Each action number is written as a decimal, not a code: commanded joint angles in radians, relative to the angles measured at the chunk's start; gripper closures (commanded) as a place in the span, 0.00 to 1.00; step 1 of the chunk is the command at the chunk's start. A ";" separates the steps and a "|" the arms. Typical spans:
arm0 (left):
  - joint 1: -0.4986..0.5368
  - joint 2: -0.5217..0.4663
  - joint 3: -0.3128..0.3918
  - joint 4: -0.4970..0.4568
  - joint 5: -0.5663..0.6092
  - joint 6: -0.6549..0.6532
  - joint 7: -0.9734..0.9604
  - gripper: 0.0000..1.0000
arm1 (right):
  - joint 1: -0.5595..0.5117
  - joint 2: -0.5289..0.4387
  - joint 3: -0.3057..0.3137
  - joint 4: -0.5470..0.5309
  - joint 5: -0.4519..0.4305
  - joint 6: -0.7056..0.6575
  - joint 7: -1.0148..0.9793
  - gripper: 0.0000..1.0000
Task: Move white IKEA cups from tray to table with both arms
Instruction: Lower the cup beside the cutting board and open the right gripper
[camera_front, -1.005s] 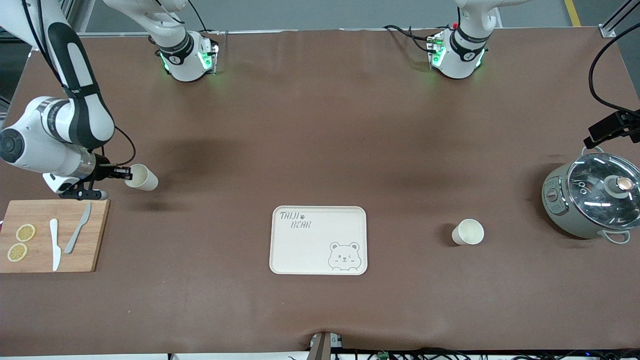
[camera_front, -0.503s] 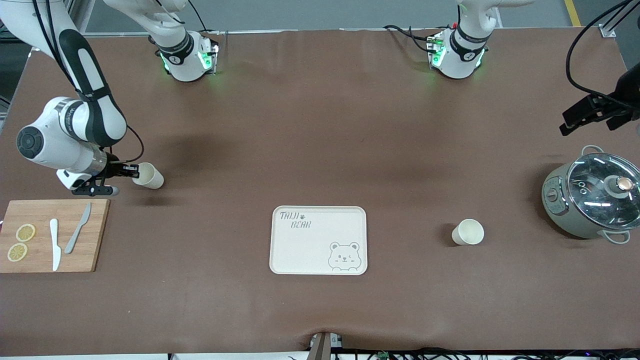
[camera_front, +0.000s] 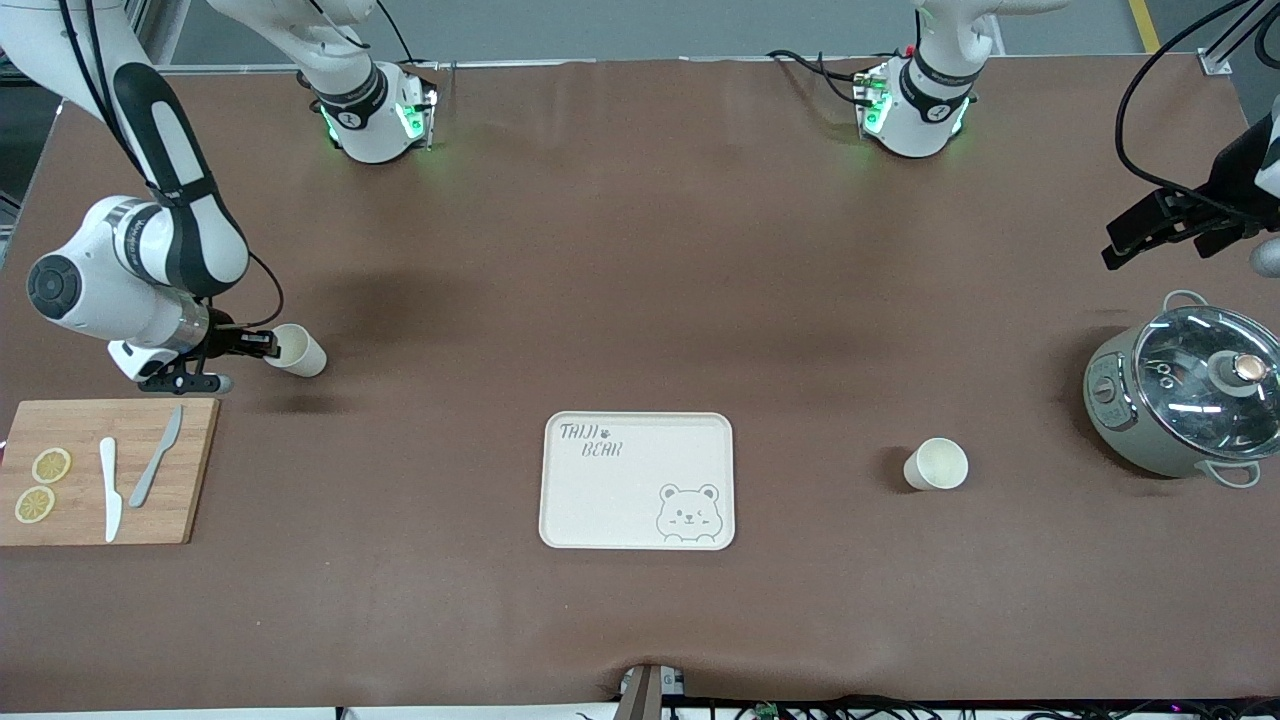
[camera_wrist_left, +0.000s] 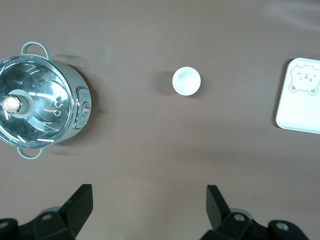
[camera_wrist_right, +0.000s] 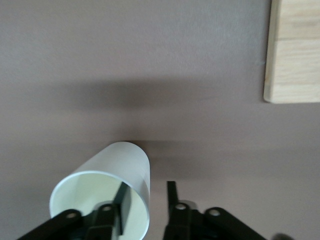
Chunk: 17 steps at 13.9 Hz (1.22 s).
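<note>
A: 2 white IKEA cups are on show, both small, cream-white, tapered, plain and without handles. 1 cup (camera_front: 297, 352) stands upright in the opening right pincer (camera_front: 268, 346), on the bench (camera_front: 640, 250) near the right arm's end, just beside the wooden cutting board (camera_front: 105, 470).

B: And where are that pincer's fingers?

A: In the right wrist view 1 finger (camera_wrist_right: 121, 197) sits inside the cup (camera_wrist_right: 107, 187) and the other finger (camera_wrist_right: 171, 195) stands outside it, with the wall between them; the pincer is opening to let it go, and the outer finger shows a slight gap.

B: The second cup?

A: The second cup (camera_front: 936, 465) stands upright on the bench, mouth up, between the bear-printed tray (camera_front: 637, 481) and the grey-green pot (camera_front: 1180, 395), well apart from both. The left wrist view shows it (camera_wrist_left: 186, 81) from above, round rim, nothing inside.

B: The left pincer?

A: The left pincer (camera_front: 1150, 228) hovers over the bench at the left arm's end, with the pot below it in the wrist view; its 2 fingers (camera_wrist_left: 80, 200) are spread wide, holding nothing.

B: Counts for the rest?

A: 1 tray, 1 pot with 1 glass lid (camera_front: 1208, 370), 1 cutting board carrying 2 lemon slices (camera_front: 42, 484), 1 white knife (camera_front: 109, 487) and 1 grey knife (camera_front: 156, 455).
</note>
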 joint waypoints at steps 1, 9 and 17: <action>0.015 -0.021 -0.020 -0.015 -0.006 0.021 0.009 0.00 | -0.020 0.008 0.022 0.176 0.003 -0.199 -0.001 0.00; 0.019 -0.011 -0.012 -0.012 -0.004 0.023 -0.005 0.00 | 0.009 0.055 0.022 0.704 0.040 -0.519 0.002 0.00; 0.019 -0.009 -0.010 -0.005 -0.004 0.023 -0.014 0.00 | 0.032 -0.188 0.024 0.778 -0.026 -0.853 0.189 0.00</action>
